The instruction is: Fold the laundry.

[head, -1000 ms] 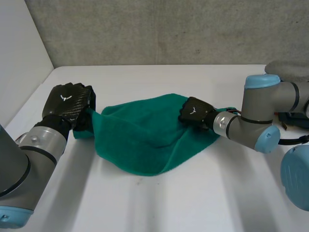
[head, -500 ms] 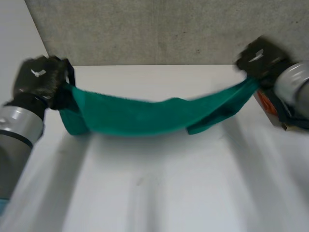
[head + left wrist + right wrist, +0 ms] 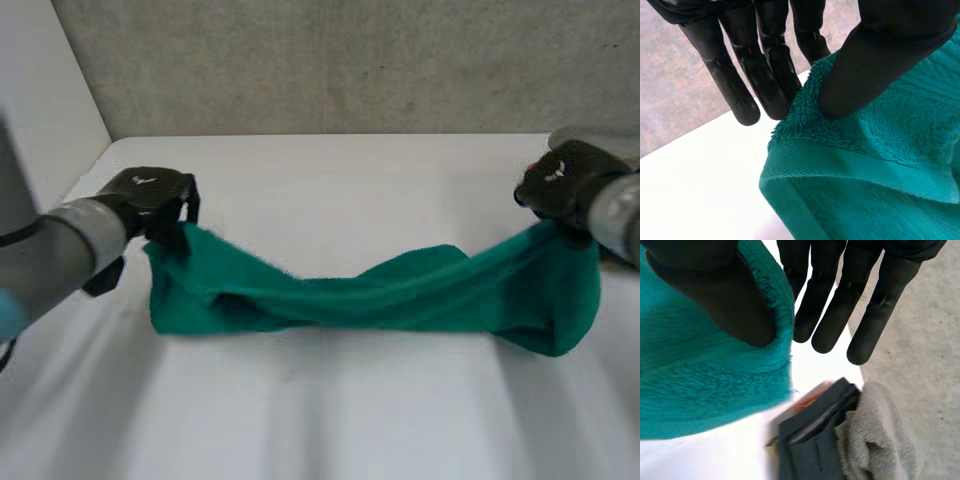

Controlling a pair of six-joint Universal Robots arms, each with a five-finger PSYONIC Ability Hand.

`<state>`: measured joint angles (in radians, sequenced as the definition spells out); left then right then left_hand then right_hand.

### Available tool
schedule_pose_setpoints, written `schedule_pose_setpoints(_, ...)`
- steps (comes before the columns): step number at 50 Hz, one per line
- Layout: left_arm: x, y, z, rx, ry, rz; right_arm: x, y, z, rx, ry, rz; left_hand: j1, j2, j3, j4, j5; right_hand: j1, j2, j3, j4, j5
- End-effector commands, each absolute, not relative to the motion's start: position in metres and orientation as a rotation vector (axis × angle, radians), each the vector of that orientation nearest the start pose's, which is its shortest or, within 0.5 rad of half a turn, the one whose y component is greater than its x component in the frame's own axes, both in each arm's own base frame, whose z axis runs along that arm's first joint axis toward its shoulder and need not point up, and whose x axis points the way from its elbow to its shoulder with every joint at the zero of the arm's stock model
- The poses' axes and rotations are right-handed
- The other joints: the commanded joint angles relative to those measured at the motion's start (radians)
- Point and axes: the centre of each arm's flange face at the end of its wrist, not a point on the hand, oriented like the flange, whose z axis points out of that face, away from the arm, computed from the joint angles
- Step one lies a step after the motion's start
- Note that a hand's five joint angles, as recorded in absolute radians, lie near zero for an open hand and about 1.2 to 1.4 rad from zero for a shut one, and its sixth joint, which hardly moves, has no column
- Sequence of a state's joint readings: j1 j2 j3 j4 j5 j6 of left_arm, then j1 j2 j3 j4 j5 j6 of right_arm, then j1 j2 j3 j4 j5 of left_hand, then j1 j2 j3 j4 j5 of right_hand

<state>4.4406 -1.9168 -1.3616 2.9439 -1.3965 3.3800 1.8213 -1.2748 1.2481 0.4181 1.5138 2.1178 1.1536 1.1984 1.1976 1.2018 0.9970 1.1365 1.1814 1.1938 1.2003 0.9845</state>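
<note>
1. The green towel (image 3: 380, 295) hangs stretched in a long, twisted band between my two hands. It runs across the white table (image 3: 330, 420) from near its left edge to near its right edge.
2. Its middle sags low to the tabletop. I cannot tell whether it rests there.
3. My left hand (image 3: 150, 195) grips the towel's left end at a hemmed corner. In the left wrist view my thumb presses the terry pile against my fingers (image 3: 765, 75), so the cloth is pinched.
4. My right hand (image 3: 560, 185) grips the right end, raised above the table, and a loop of towel droops below it. In the right wrist view my thumb clamps the towel's edge, with straight fingers (image 3: 840, 300) behind it.
5. Beyond my right fingertips a dark grey folded garment (image 3: 815, 445) lies by the table's right edge, with a light grey fleece cloth (image 3: 880, 440) just beside it.
6. A grey concrete wall (image 3: 330, 60) stands along the far edge.
</note>
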Motion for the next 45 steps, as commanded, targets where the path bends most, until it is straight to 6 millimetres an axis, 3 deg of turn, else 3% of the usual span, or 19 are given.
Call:
schedule_pose_setpoints(1,-0.269,-0.357,0.272,0.853,2.104,-2.321,0.239,-0.365,0.3,-1.595,2.186,-2.509,0.243,0.198,0.199,0.194,0.225,0.26,0.215,0.202,0.196,0.237)
schedule_pose_setpoints(3,-0.272,-0.369,0.296,0.795,1.921,-2.482,0.243,-0.376,0.323,-1.473,2.034,-2.744,0.243,0.198,0.199,0.194,0.225,0.26,0.215,0.202,0.196,0.237)
schedule_pose_setpoints(4,-0.273,-0.377,0.318,0.731,1.741,-2.614,0.244,-0.381,0.334,-1.407,1.947,-2.863,0.243,0.198,0.199,0.194,0.225,0.26,0.215,0.202,0.196,0.237)
schedule_pose_setpoints(5,-0.274,-0.379,0.328,0.7,1.654,-2.674,0.247,-0.387,0.357,-1.276,1.753,-3.079,0.243,0.198,0.199,0.194,0.225,0.26,0.215,0.202,0.196,0.237)
schedule_pose_setpoints(8,-0.275,-0.379,0.364,0.595,1.368,-2.846,0.249,-0.385,0.39,-1.081,1.432,-3.344,0.243,0.198,0.199,0.194,0.225,0.26,0.215,0.202,0.196,0.237)
schedule_pose_setpoints(9,-0.275,-0.377,0.373,0.573,1.313,-2.873,0.25,-0.38,0.407,-0.985,1.248,-3.456,0.243,0.198,0.199,0.194,0.225,0.26,0.215,0.202,0.196,0.237)
schedule_pose_setpoints(11,-0.272,-0.37,0.387,0.531,1.252,-2.903,0.25,-0.375,0.414,-0.953,1.134,-3.504,0.243,0.198,0.199,0.194,0.225,0.26,0.215,0.202,0.196,0.237)
schedule_pose_setpoints(14,-0.271,-0.365,0.383,0.537,1.294,-2.884,0.253,-0.367,0.403,-1.023,1.121,-3.464,0.243,0.198,0.199,0.194,0.225,0.26,0.215,0.202,0.196,0.237)
schedule_pose_setpoints(16,-0.268,-0.365,0.364,0.558,1.396,-2.835,0.255,-0.366,0.39,-1.074,1.169,-3.418,0.243,0.198,0.199,0.194,0.225,0.26,0.215,0.202,0.196,0.237)
schedule_pose_setpoints(17,-0.268,-0.364,0.357,0.568,1.435,-2.82,0.257,-0.363,0.373,-1.128,1.234,-3.355,0.243,0.198,0.199,0.194,0.225,0.26,0.215,0.202,0.196,0.237)
schedule_pose_setpoints(22,-0.256,-0.362,0.312,0.601,1.638,-2.686,0.255,-0.358,0.323,-1.26,1.456,-3.16,0.243,0.198,0.199,0.194,0.225,0.26,0.215,0.202,0.196,0.237)
schedule_pose_setpoints(28,-0.239,-0.362,0.26,0.631,1.849,-2.512,0.25,-0.337,0.254,-1.452,1.777,-2.789,0.243,0.198,0.199,0.194,0.225,0.26,0.215,0.202,0.196,0.237)
schedule_pose_setpoints(32,-0.238,-0.356,0.202,0.731,2.106,-2.298,0.245,-0.321,0.212,-1.499,1.956,-2.533,0.243,0.198,0.199,0.194,0.225,0.26,0.215,0.202,0.196,0.237)
schedule_pose_setpoints(33,-0.236,-0.351,0.178,0.768,2.222,-2.182,0.243,-0.318,0.204,-1.497,1.99,-2.484,0.243,0.198,0.199,0.194,0.225,0.26,0.215,0.202,0.196,0.237)
schedule_pose_setpoints(35,-0.231,-0.347,0.16,0.789,2.318,-2.063,0.239,-0.308,0.178,-1.502,2.09,-2.324,0.243,0.198,0.199,0.194,0.225,0.26,0.215,0.202,0.196,0.237)
schedule_pose_setpoints(37,-0.224,-0.341,0.138,0.829,2.428,-1.891,0.237,-0.301,0.165,-1.501,2.142,-2.234,0.243,0.198,0.199,0.194,0.225,0.26,0.215,0.202,0.196,0.237)
schedule_pose_setpoints(41,-0.216,-0.332,0.119,0.929,2.487,-1.685,0.234,-0.288,0.146,-1.514,2.202,-2.099,0.22,0.175,0.176,0.172,0.202,0.26,0.215,0.202,0.196,0.237)
schedule_pose_setpoints(44,-0.211,-0.332,0.117,0.963,2.469,-1.639,0.234,-0.284,0.143,-1.52,2.206,-2.075,-0.07,-0.115,-0.114,-0.118,-0.088,0.26,0.215,0.202,0.196,0.237)
schedule_pose_setpoints(45,-0.212,-0.332,0.119,0.983,2.446,-1.646,0.234,-0.284,0.142,-1.523,2.202,-2.071,-0.362,-0.406,-0.406,-0.41,-0.38,0.26,0.215,0.202,0.196,0.237)
